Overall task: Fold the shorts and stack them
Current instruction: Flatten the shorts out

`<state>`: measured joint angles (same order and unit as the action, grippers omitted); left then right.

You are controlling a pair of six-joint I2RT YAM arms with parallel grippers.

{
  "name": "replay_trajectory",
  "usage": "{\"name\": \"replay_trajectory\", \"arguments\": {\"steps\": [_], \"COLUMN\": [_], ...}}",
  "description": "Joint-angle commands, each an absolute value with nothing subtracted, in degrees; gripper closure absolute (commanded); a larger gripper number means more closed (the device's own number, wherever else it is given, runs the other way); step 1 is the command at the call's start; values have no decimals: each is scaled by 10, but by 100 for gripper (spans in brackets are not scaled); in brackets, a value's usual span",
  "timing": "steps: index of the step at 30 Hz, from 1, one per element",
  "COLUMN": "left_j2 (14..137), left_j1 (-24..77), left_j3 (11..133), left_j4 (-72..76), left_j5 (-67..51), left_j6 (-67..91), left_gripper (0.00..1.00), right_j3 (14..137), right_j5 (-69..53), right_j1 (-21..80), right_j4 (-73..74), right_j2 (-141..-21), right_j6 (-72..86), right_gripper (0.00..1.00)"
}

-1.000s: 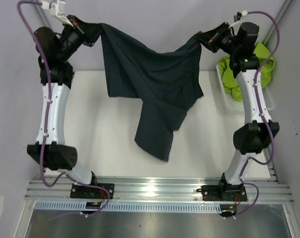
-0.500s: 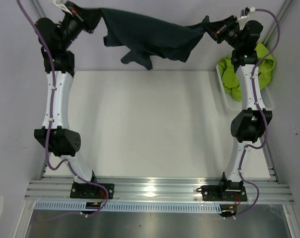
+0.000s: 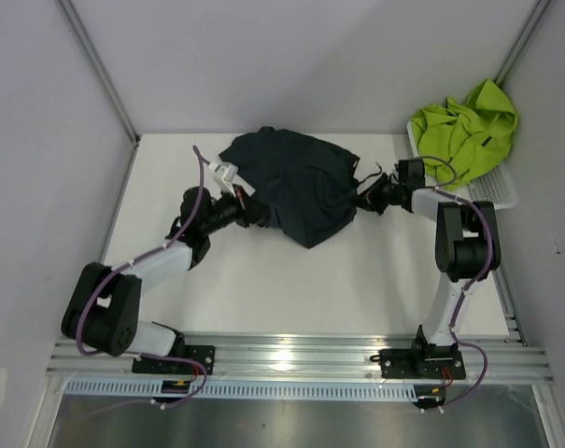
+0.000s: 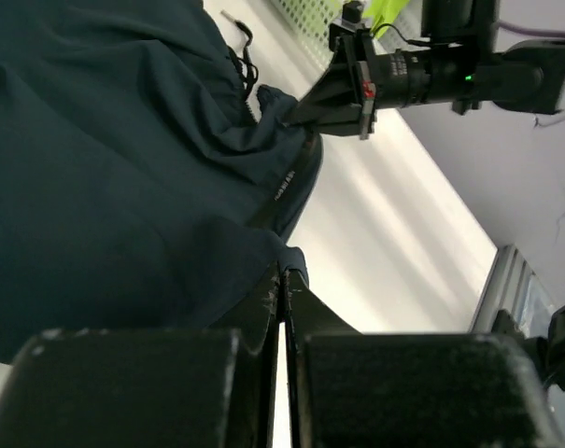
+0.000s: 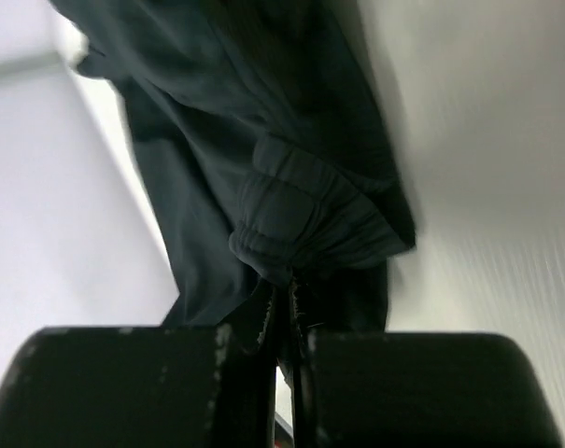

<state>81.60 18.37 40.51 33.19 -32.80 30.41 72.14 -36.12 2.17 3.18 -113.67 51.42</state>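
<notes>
A second ago the dark shorts (image 3: 296,187) hung stretched in the air between the two arms, high at the far wall. Now both arms have come down and the garment lies on the tabletop (image 3: 291,289), toward 12 o'clock of its middle, as a rumpled, roughly rounded heap rather than a flat spread.

The left fingers (image 4: 310,315) are together and clamped on a fold of the dark fabric at the heap's 8 o'clock edge. The right fingers (image 5: 305,322) are likewise pressed together, pinching the gathered waistband at its 3 o'clock edge. The drawstring trails loose on that side, just beside the right grip. So the shorts are laid down but not released.

The green shorts (image 3: 464,126) sit bunched in the white basket (image 3: 499,191) at 2 o'clock, apart from both arms and untouched.

In my judgement the lay-down is only partly useful. The cloth has landed bunched, with a leg reaching out toward 10 o'clock, so it likely needs pulling flat before any clean fold. Folding has not begun, and stacking is still far off.
</notes>
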Motion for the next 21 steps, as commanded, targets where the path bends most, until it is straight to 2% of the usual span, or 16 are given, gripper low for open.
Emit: {"name": "replay_trajectory", "arguments": {"steps": [1, 6, 8, 12, 17, 18, 19, 20, 21], "left_j2": [695, 593, 545, 492, 417, 352, 352, 335, 301], "left_j1": [225, 279, 314, 370, 372, 372, 372, 372, 372], "left_j3": [355, 267, 243, 217, 164, 128, 127, 109, 96], "left_j4": [429, 348, 287, 201, 123, 98, 98, 84, 76], "left_j5": [-267, -236, -177, -94, -46, -47, -47, -56, -58], "left_j6": [257, 232, 215, 188, 214, 228, 229, 231, 239], "left_gripper": [100, 100, 100, 100, 100, 100, 100, 100, 100], "right_j3": [668, 610, 606, 613, 622, 608, 608, 596, 592], "right_j5": [-310, -234, -183, -134, -96, -53, -53, -46, -24], "right_j1": [36, 47, 58, 84, 126, 138, 138, 137, 134], "right_j4": [42, 109, 152, 212, 260, 289, 289, 291, 299], "right_j2": [-1010, -926, -904, -904, -918, -910, -910, -898, -893], "right_j6": [424, 358, 326, 278, 248, 252, 252, 252, 253], "right_gripper": [100, 100, 100, 100, 100, 94, 94, 90, 82]}}
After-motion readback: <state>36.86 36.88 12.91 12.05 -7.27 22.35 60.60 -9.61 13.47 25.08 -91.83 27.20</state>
